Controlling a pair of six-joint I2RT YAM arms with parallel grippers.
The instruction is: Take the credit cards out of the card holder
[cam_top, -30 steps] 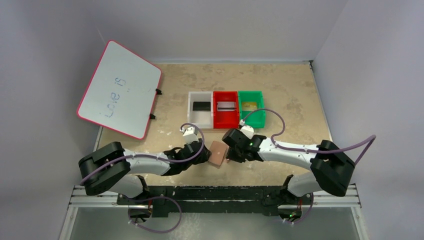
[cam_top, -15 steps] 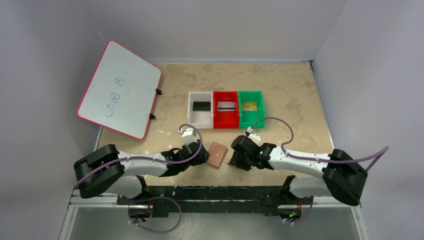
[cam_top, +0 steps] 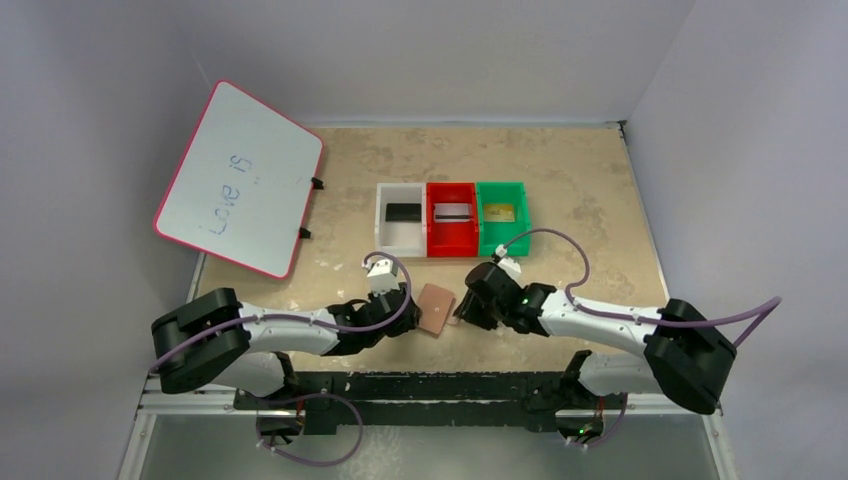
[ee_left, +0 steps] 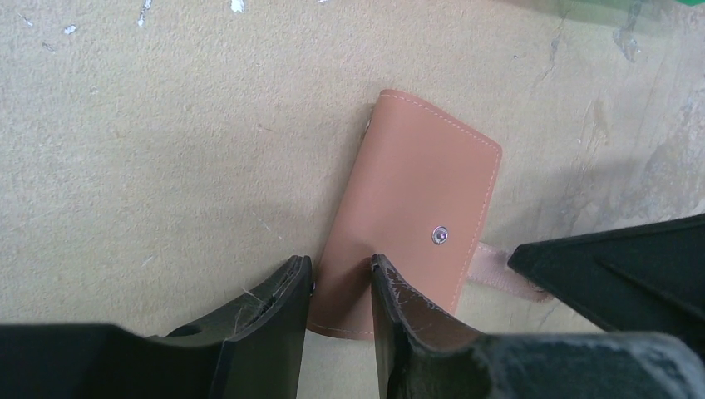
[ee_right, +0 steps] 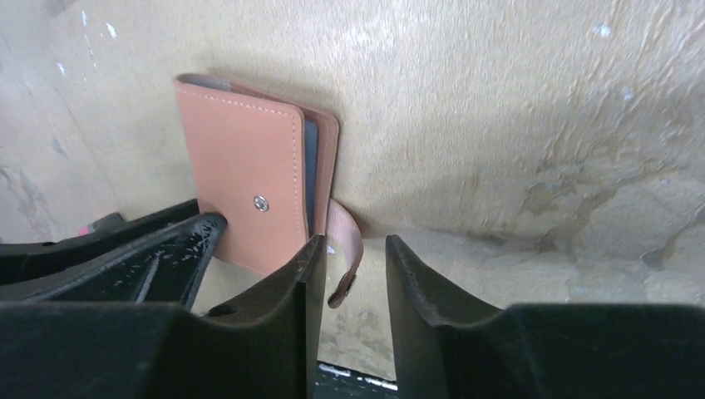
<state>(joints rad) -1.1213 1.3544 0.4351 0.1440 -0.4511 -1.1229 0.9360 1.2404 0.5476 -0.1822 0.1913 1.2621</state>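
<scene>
Pale grey walls are closing in a mottled beige desk on three sides. Near its front edge, between the two arms, the card holder is lying flat and folded shut. It is tan-brown leather with pale stitching round the rim and a small silver snap stud on the upper cover. Its strap tab is hanging loose and unfastened, and a dark blue-grey sleeve edge is showing between the covers in the right wrist view.

The left gripper is sitting over the holder's near corner, jaws standing a little apart and clamping nothing; whether they are touching the leather I cannot tell. The right gripper is reaching in from the opposite side, jaws likewise partly open, with the tab curling in the gap unpinched.

Mid-desk, a white bin, a red bin and a green bin are standing side by side, holding a black card, a silver-grey card and a gold card. Bare desk is lying open beyond the bins and to the right. On the left, a red-framed whiteboard is leaning over the desk's edge.
</scene>
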